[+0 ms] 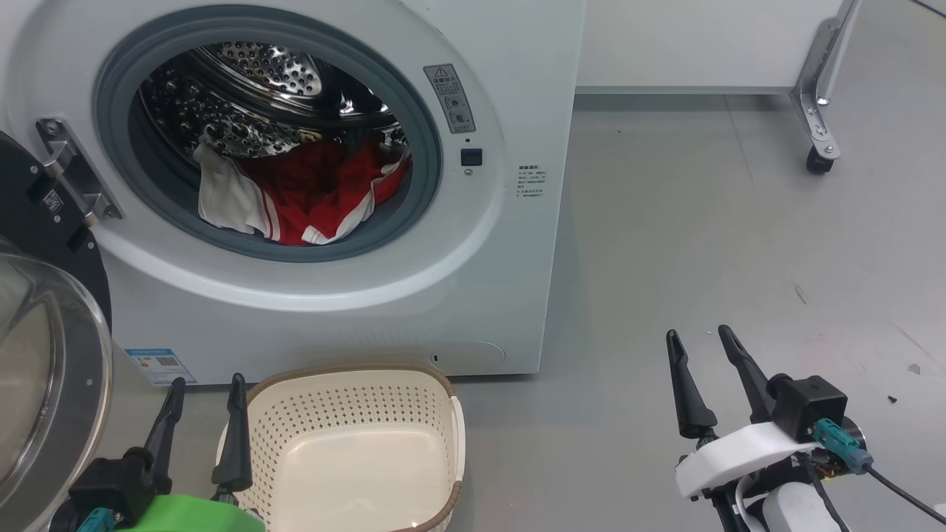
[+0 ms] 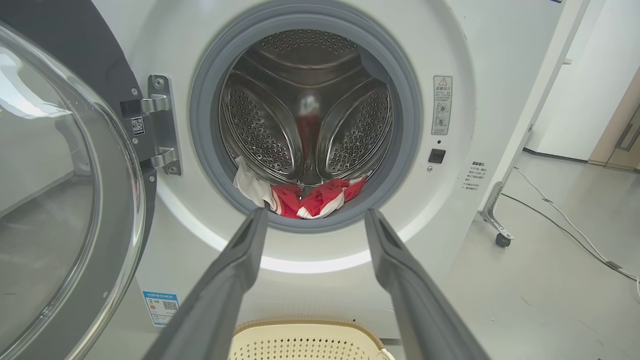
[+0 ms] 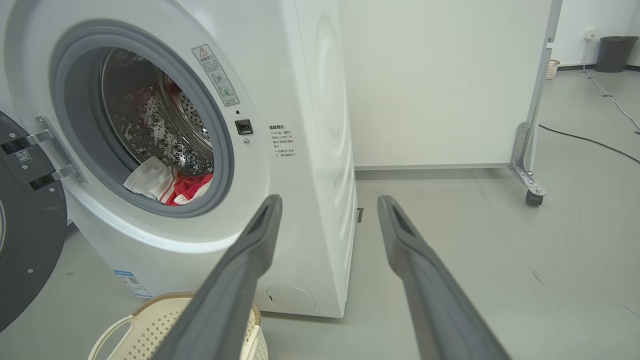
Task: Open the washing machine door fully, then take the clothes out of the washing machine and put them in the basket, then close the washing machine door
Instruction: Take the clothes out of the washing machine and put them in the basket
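Observation:
The white washing machine (image 1: 517, 89) (image 2: 500, 75) (image 3: 320, 100) stands with its round door (image 1: 44, 355) (image 2: 60, 190) (image 3: 25, 235) swung open to the left on its hinge. Red clothes (image 1: 310, 196) (image 2: 310, 197) (image 3: 175, 187) with white stripes lie at the drum's bottom behind the grey gasket. The cream basket (image 1: 355, 451) (image 2: 305, 342) (image 3: 145, 325) sits on the floor before the machine with nothing in it. My left gripper (image 1: 207, 388) (image 2: 312, 220) is open beside the basket's left rim, fingers aimed at the drum mouth. My right gripper (image 1: 698, 336) (image 3: 330, 207) is open over bare floor, right of the machine.
A white partition panel (image 1: 702, 44) on a castor foot (image 1: 819, 159) stands behind and right of the machine. Cables (image 2: 560, 215) run across the grey floor at the right. A dark bin (image 3: 612, 52) stands far off by the wall.

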Available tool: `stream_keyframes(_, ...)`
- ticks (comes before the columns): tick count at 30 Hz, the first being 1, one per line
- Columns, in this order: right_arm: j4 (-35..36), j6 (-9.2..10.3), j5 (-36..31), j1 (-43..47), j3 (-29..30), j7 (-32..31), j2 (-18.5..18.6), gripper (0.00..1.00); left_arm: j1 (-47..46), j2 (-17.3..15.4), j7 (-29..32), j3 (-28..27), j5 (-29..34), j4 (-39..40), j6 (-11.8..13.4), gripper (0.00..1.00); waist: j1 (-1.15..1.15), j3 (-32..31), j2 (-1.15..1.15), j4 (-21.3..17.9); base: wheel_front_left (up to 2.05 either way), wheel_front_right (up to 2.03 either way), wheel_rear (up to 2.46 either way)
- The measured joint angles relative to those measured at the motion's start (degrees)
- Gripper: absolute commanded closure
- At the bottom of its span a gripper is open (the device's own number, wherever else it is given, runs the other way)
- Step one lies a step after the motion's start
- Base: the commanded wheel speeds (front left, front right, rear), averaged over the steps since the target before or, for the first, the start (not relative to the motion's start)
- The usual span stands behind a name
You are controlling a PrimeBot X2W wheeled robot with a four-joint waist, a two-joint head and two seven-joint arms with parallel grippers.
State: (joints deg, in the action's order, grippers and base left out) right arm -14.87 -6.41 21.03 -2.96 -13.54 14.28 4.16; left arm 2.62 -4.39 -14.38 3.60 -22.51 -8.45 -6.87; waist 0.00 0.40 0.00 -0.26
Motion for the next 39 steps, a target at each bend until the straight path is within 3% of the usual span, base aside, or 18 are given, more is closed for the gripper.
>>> stream_keyframes(39,0.63,-0.02,-0.19,-0.01,-0.33,0.00,-0.36,0.00,0.01,-0.63,0.01,-0.26,1.52,1.35,0.44,0.00,0.00,3.43,0.00,-0.42,0.00,0.00,0.00)
